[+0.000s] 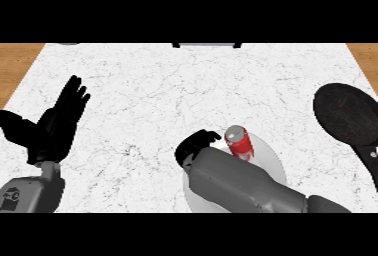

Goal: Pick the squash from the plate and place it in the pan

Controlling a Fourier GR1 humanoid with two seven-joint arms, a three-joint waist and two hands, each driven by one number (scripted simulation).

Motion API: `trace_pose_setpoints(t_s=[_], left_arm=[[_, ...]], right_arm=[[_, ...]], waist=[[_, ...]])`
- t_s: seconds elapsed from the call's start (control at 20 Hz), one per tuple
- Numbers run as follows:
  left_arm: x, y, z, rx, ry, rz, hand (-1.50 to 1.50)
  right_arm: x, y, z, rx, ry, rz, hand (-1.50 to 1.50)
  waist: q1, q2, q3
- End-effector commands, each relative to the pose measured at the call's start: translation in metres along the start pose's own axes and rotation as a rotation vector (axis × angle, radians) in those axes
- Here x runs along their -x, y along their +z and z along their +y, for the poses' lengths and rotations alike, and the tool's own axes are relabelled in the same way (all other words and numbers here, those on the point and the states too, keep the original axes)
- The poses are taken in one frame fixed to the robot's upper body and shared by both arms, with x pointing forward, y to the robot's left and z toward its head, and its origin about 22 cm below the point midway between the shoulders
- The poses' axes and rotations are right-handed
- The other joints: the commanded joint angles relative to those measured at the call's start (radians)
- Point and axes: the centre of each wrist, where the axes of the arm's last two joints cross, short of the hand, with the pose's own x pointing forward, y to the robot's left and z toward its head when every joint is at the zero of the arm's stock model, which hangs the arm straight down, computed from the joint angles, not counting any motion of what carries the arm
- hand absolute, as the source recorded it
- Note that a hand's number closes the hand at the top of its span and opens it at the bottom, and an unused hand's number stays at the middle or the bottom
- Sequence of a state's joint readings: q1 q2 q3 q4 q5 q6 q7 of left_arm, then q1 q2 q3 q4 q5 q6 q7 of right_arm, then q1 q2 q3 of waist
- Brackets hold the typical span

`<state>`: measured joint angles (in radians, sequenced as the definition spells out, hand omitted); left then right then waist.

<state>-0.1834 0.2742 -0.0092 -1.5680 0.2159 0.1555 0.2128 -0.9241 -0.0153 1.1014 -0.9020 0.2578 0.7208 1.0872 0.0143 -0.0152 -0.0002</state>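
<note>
A red cylinder with a grey top (pixel 238 141), shaped like a can rather than a squash, stands upright on a white plate (pixel 274 162) at the lower middle of the counter. My right hand (pixel 196 146) is over the plate's left part, just left of the red object and close against it; I cannot tell whether it touches. Its grey forearm covers much of the plate. The black pan (pixel 345 117) lies at the right edge, apart from the plate, with its handle (pixel 368 158) pointing toward me. My left hand (pixel 57 126) rests open at the left edge, fingers up.
The white marble counter (pixel 162 90) has wooden floor showing at both upper corners. A dark object (pixel 207 45) sits at the counter's far edge, cut off by the view.
</note>
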Motion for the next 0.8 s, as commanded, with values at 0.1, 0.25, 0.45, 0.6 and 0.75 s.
trace_pose_setpoints(t_s=[0.1, 0.25, 0.45, 0.6, 0.75], left_arm=[[0.009, -0.003, -0.006, -0.010, -0.017, -0.008, 0.00], [-0.003, 0.000, 0.013, 0.000, 0.009, 0.001, 0.00], [-0.009, -0.006, 0.001, -0.013, 0.006, -0.009, 0.00], [-0.006, 0.001, 0.001, 0.009, 0.000, 0.004, 0.00], [0.005, 0.019, 0.001, -0.009, 0.013, 0.018, 0.00]], right_arm=[[-0.011, -0.007, 0.019, -0.016, 0.016, 0.024, 1.50], [-0.006, -0.018, 0.023, 0.006, -0.001, 0.030, 1.50], [-0.006, -0.017, 0.025, 0.021, -0.029, 0.018, 1.50], [0.003, 0.002, -0.001, 0.062, -0.072, 0.000, 1.50], [0.008, -0.005, 0.032, 0.213, -0.181, -0.012, 1.50]], waist=[[0.004, 0.018, 0.000], [-0.005, 0.017, 0.000], [-0.004, 0.017, 0.000], [0.002, 0.016, 0.000], [-0.014, 0.011, 0.001]])
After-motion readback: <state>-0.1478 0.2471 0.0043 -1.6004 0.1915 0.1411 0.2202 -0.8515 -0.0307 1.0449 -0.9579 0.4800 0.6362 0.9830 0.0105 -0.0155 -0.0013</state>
